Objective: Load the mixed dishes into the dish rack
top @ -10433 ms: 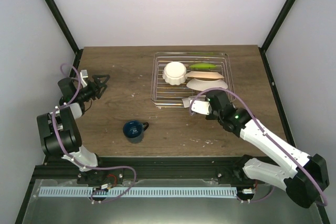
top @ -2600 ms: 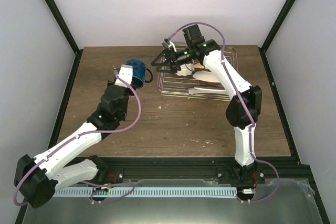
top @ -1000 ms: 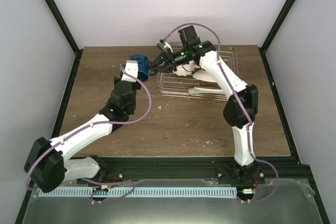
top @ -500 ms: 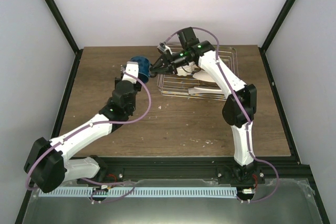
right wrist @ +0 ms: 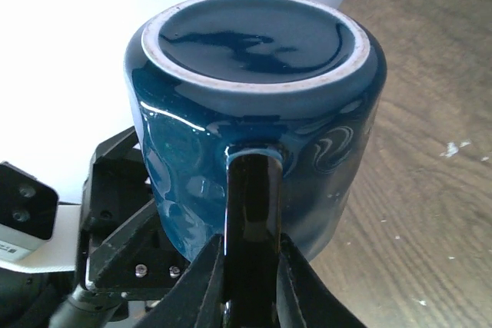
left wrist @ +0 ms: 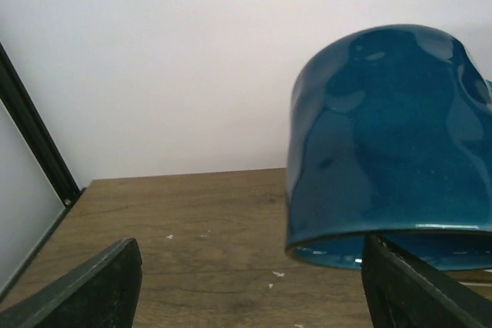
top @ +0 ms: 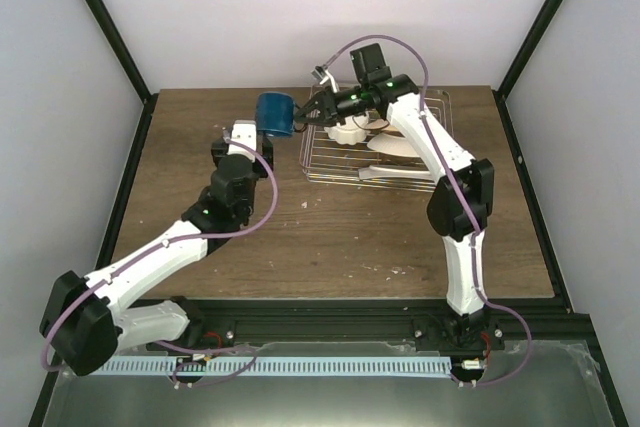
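The dark blue mug (top: 275, 113) hangs upside down above the table, just left of the dish rack (top: 312, 165). My right gripper (top: 303, 115) is shut on its handle (right wrist: 252, 190), which sits clamped between the two fingers in the right wrist view, with the mug's base (right wrist: 257, 36) facing up. My left gripper (top: 243, 131) is open below and left of the mug (left wrist: 388, 140), and nothing lies between its fingers (left wrist: 92, 289). The white scalloped bowl (top: 350, 133), a beige plate (top: 402, 149) and a white plate (top: 392, 175) lie in the rack.
The right arm reaches over the rack's back left corner and hides part of it. Black frame posts (top: 110, 37) stand at the table's back corners, with the white wall right behind. Small white crumbs (left wrist: 275, 274) dot the wooden table.
My left gripper has opened and let go of the mug, then drawn back a little. The right gripper closed on the handle and now carries the mug alone, high above the table.
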Controlling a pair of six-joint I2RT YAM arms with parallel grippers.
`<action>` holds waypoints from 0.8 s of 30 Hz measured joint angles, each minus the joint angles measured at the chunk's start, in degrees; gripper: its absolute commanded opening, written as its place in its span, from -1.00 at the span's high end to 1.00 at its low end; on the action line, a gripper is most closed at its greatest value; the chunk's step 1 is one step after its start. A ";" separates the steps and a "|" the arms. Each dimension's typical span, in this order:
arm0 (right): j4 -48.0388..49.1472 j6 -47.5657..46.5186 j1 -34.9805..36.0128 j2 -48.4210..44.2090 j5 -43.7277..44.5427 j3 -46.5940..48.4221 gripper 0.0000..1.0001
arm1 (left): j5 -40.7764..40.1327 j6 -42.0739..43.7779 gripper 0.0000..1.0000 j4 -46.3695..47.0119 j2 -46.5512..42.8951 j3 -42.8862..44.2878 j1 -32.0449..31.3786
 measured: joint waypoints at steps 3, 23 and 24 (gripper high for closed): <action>-0.02 -1.01 -0.85 0.00 1.44 0.00 0.99 | 0.15 -0.94 -0.79 -1.27 -0.57 0.00 0.04; -13.20 -18.88 -3.30 0.50 32.98 3.08 0.99 | -2.36 -1.51 -0.95 -5.29 -7.28 -0.02 2.21; -13.42 -19.19 -3.30 0.50 34.16 3.08 0.99 | -2.40 -1.53 -0.96 -5.49 -7.32 -0.02 2.25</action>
